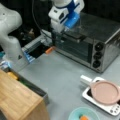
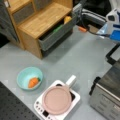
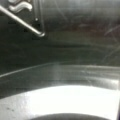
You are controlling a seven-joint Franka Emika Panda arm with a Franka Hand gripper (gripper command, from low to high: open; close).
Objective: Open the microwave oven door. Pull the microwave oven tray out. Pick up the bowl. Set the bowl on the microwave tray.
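Your gripper [image 1: 56,33] at the oven [image 1: 100,37] door's [image 1: 72,48] top edge, jaw state unreadable, door seemingly shut below them, bowl [image 2: 29,78] well away.

In a front view, the boxy stainless-steel microwave oven [image 1: 86,43] stands far right, the gripper [image 1: 55,37] at its top left corner; near right, the flat round pink pan [image 1: 105,92] sits on the small white appliance [image 1: 113,108], the small round pale teal-green bowl [image 1: 83,114] just left, holding a small orange carrot piece [image 2: 33,82]
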